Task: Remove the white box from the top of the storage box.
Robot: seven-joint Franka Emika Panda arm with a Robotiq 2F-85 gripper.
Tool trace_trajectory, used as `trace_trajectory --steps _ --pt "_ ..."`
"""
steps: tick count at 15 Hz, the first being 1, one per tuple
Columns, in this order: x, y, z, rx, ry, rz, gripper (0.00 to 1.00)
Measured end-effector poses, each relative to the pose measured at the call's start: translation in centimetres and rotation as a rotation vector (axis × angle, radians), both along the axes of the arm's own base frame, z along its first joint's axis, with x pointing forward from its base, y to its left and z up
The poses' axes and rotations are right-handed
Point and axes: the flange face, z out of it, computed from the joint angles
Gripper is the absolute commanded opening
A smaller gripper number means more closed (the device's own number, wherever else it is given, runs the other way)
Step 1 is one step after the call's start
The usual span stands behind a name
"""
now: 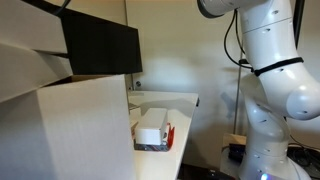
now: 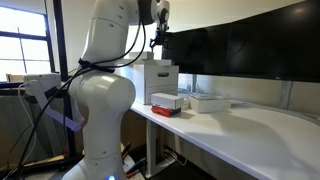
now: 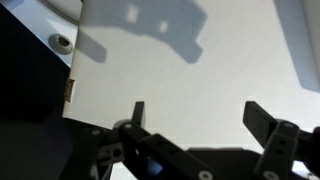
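White rounded arm [image 1: 270, 40]; black joint band [image 1: 276, 67]

White box [image 1: 152, 126] flat atop red-sided storage box [image 1: 169, 134]

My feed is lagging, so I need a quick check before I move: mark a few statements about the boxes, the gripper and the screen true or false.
1. The white box lies on top of the red storage box. True.
2. The gripper is shut on the white box. False: in the wrist view its jaws stand wide apart with nothing between them.
3. In an exterior view the gripper hangs high above the desk, clear of both boxes. True.
4. The monitor shows a bright picture. False: its screen is dark.
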Motion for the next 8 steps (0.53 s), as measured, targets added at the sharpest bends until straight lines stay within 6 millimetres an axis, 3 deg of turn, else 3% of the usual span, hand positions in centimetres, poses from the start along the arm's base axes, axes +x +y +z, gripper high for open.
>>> trace_trajectory --steps 4,8 --pt "-0.4 -2.0 1.8 -0.071 0.063 0.005 1.00" --pt "-2.3 -4.5 3.6 -0.176 0.168 0.047 1.00"
